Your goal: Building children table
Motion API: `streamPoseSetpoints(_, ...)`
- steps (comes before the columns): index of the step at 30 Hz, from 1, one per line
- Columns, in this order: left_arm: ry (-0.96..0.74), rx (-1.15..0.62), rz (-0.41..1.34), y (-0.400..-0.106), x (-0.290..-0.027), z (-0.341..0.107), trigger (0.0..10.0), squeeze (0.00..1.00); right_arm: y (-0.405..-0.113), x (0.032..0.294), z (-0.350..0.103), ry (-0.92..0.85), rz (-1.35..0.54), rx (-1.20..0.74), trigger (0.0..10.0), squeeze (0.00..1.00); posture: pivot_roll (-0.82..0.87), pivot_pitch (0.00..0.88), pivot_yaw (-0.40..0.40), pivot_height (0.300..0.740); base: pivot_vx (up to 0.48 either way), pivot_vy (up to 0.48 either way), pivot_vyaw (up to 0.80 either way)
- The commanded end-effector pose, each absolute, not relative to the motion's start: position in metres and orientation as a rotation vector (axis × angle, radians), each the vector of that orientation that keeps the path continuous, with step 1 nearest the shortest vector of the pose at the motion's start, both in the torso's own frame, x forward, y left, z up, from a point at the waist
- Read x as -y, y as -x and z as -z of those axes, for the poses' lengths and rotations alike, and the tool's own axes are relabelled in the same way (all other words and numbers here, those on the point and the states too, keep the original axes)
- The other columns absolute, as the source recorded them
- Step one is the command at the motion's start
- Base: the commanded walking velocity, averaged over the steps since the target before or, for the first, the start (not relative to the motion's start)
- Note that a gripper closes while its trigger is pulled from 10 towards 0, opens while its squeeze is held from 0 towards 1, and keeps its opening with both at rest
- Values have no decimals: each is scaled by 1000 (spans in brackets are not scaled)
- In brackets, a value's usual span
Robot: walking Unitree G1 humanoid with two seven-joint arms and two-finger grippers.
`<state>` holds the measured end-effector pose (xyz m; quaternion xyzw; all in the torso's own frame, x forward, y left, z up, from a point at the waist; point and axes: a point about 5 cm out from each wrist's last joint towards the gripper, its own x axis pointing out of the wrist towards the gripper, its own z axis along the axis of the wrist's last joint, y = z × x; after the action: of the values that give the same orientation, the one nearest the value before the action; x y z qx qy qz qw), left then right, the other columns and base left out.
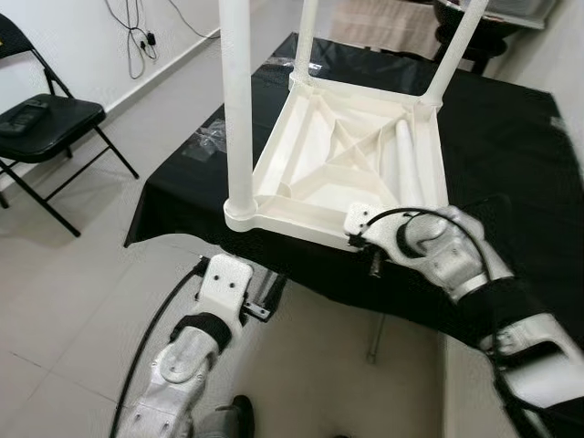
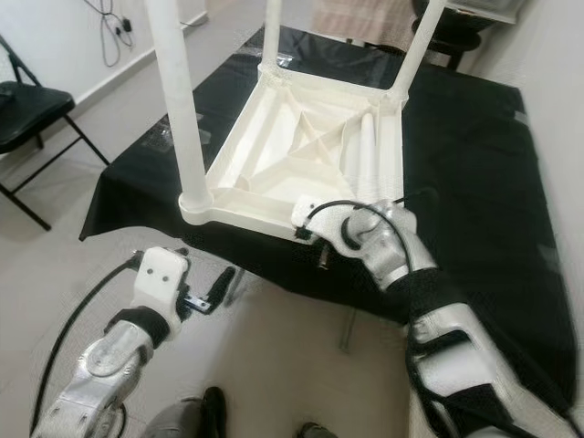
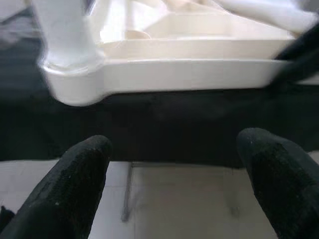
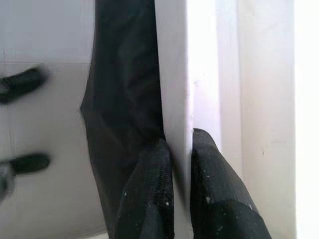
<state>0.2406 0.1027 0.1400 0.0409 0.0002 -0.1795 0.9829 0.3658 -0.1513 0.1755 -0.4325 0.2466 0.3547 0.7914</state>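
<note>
A white plastic children's table (image 1: 310, 155) lies upside down on the black-clothed table (image 1: 511, 137). Three white legs stand up from its corners, the nearest leg (image 1: 237, 100) at the front left. A loose white leg (image 1: 406, 164) lies inside the underside along the right wall. My right gripper (image 4: 182, 149) is at the front right corner, shut on the near rim (image 4: 174, 74) with one finger on each side. My left gripper (image 3: 174, 149) hangs open over the floor, below and in front of the front left corner (image 3: 75, 84), touching nothing.
A black folding chair (image 1: 46, 119) stands at the left by the wall, with cables (image 1: 137, 36) hanging on the wall behind it. A clear plastic bag (image 1: 205, 141) lies on the cloth's left side. A metal table leg (image 1: 374, 338) stands under the near edge.
</note>
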Motion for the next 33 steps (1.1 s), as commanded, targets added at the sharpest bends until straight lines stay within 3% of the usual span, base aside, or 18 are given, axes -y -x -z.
streamPoseSetpoints(1,-83,-18,375,-240,-100,-137,10000,0,-363,110,-174,888,-847,-369,10000,0,71,196,-75,740,0,0,0)
streamPoseSetpoints(10,-79,-21,376,-240,-98,-135,10000,0,-366,51,-206,751,-882,-126,10000,0,66,197,-78,740,0,0,0)
streamPoseSetpoints(21,-73,-22,375,-239,-97,-135,10000,0,-377,34,-230,694,-773,60,10000,0,66,202,-79,740,0,0,0)
streamPoseSetpoints(22,-71,-22,375,-239,-96,-135,10000,0,-380,37,-235,715,-734,82,10000,1000,63,203,-80,740,0,0,0)
streamPoseSetpoints(33,-64,-24,375,-240,-97,-136,10000,0,-390,69,-250,858,-589,147,10000,1000,52,200,-74,740,0,0,0)
